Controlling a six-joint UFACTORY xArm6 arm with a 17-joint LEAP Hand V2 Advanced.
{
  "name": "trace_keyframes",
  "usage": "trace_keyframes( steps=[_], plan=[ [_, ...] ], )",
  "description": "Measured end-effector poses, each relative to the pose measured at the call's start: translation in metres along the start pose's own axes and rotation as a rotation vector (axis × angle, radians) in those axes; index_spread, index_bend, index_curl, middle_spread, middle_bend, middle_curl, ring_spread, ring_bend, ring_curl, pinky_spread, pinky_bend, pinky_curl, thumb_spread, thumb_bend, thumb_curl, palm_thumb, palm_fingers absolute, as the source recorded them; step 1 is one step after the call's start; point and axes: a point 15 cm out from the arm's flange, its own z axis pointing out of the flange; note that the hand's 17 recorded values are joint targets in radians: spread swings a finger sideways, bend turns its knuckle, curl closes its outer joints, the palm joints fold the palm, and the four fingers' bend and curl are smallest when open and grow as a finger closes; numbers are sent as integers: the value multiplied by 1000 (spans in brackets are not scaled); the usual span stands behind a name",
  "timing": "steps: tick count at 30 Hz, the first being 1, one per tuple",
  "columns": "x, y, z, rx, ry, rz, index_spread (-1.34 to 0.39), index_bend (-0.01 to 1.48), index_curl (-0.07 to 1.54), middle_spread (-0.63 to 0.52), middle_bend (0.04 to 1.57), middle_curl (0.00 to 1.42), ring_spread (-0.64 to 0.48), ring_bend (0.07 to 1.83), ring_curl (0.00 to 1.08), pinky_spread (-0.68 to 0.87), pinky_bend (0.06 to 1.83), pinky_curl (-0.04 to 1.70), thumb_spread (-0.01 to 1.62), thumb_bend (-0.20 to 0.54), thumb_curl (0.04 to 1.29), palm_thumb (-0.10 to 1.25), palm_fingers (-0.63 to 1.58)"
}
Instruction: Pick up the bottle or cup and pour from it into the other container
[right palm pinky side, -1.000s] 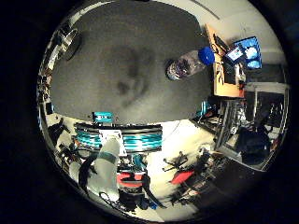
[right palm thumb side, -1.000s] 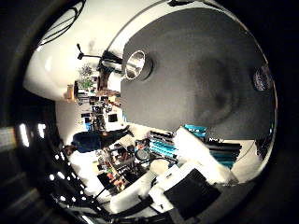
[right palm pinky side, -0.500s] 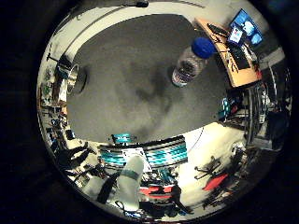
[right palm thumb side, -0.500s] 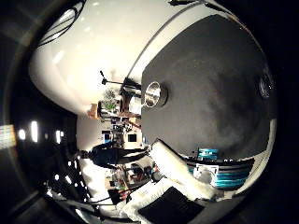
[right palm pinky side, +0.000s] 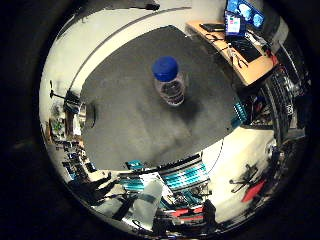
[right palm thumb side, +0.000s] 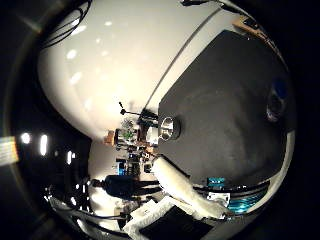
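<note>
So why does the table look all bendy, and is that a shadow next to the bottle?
Little finger side view: the wide lens curves the dark table's edges, and yes, the blue-capped bottle throws a soft shadow on the mat beside it. Thumb side view: same bending, bright spots of ceiling light glare, and the metal cup gleams at the table's edge.

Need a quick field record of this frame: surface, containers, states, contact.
surface: dark grey table top
bottle: clear, blue cap, upright on the table, cap on
cup: metal cup, upright near the table's edge, opening visible
spacing: bottle and cup far apart on the table
hand: white part shows in the thumb side view; fingers' state not readable
contact: nothing touches bottle or cup
pour: not yet begun
</note>
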Motion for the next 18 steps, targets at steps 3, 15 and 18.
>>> trace_keyframes(
  steps=[3,15,18],
  plan=[
    [19,0,5,6,-29,15,-280,153,261,124,258,339,195,409,268,444,724,98,1093,-23,289,439,105],
    [100,2,25,67,-166,110,-255,155,265,116,278,342,192,429,258,439,714,67,1070,-24,281,386,106],
    [122,3,21,82,-172,139,-251,157,268,116,277,342,193,430,256,439,714,62,1067,-25,281,385,108]
  ],
)
